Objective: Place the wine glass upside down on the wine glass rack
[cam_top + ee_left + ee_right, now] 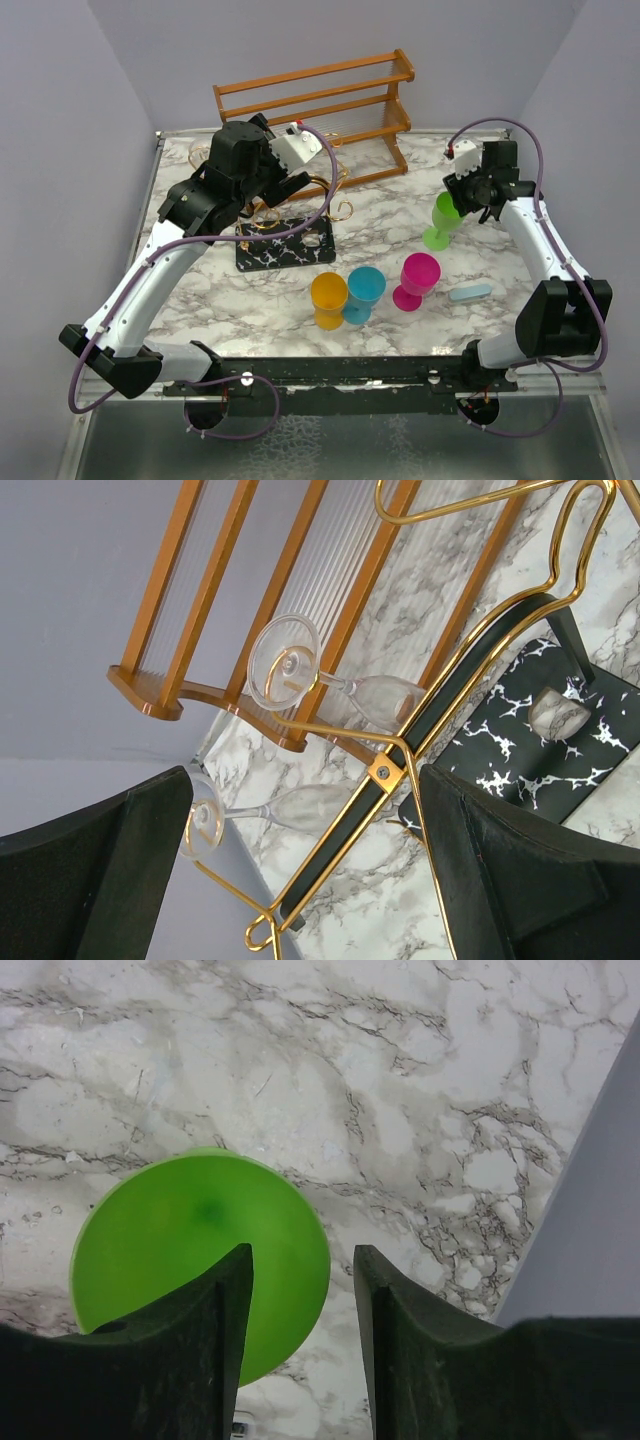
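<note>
The gold wire rack point(470, 650) stands on its black white-veined base point(285, 247). Two clear wine glasses hang on it by their feet: one point(290, 665) at an upper arm, one point(205, 825) in a scroll loop. My left gripper point(305, 775) is open and empty, its fingers wide either side of the rack's wire frame; it also shows in the top view point(297, 187). My right gripper point(302, 1252) is open just above an upright green wine glass point(190, 1240), whose right rim lies between the fingers. The glass stands at the right in the top view point(440, 222).
An orange-brown wooden shelf point(330, 100) stands at the back behind the rack. Orange point(328, 298), blue point(364, 291) and pink point(415, 278) goblets stand at the middle front. A small light-blue piece point(470, 292) lies at the right front. Grey walls close in both sides.
</note>
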Motion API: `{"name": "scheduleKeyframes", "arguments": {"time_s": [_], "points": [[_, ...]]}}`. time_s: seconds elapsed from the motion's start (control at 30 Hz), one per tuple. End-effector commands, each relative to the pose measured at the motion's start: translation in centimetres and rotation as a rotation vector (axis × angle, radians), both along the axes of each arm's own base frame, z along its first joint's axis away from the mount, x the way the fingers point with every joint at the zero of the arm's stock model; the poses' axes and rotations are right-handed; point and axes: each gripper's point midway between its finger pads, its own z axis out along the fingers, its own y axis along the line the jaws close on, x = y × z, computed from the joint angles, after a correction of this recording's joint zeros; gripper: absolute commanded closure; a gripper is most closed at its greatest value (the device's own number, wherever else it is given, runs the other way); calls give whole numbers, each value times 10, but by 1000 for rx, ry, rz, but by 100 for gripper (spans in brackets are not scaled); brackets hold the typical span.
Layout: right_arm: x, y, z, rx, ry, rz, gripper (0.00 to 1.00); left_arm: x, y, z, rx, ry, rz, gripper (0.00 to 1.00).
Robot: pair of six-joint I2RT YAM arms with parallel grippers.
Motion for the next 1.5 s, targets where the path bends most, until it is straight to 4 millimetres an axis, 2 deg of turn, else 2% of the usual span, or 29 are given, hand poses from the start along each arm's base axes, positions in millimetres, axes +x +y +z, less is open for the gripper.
{"name": "scheduleKeyframes", "arguments": {"time_s": [0.0,0.33,0.5,0.6,0.87,1.0,1.07,1.2,1.33,1.47], "points": [[-2,-3,-6,-10,20,-10,58,2,2,7,-14,-28,7,1],[2,-4,-10,-20,22,-6,80,5,0,5,-6,-25,8,1],[8,-8,11,-47,-24,-9,95,7,2,5,1,-30,21,1],[14,-12,40,-71,-102,-12,99,6,3,10,-9,-39,24,1],[24,-24,113,-127,-285,-54,99,5,5,14,-19,-52,32,1],[30,-16,140,-87,-338,-39,99,6,4,19,-42,-60,41,1],[33,-5,155,-36,-366,-1,99,7,4,23,-56,-63,46,1],[28,35,199,121,-452,157,99,7,-5,32,-131,-56,26,1],[5,74,253,281,-606,326,99,-1,-24,41,-279,-3,-61,1],[-26,104,300,410,-766,472,99,1,-29,46,-393,27,-66,1]]}}
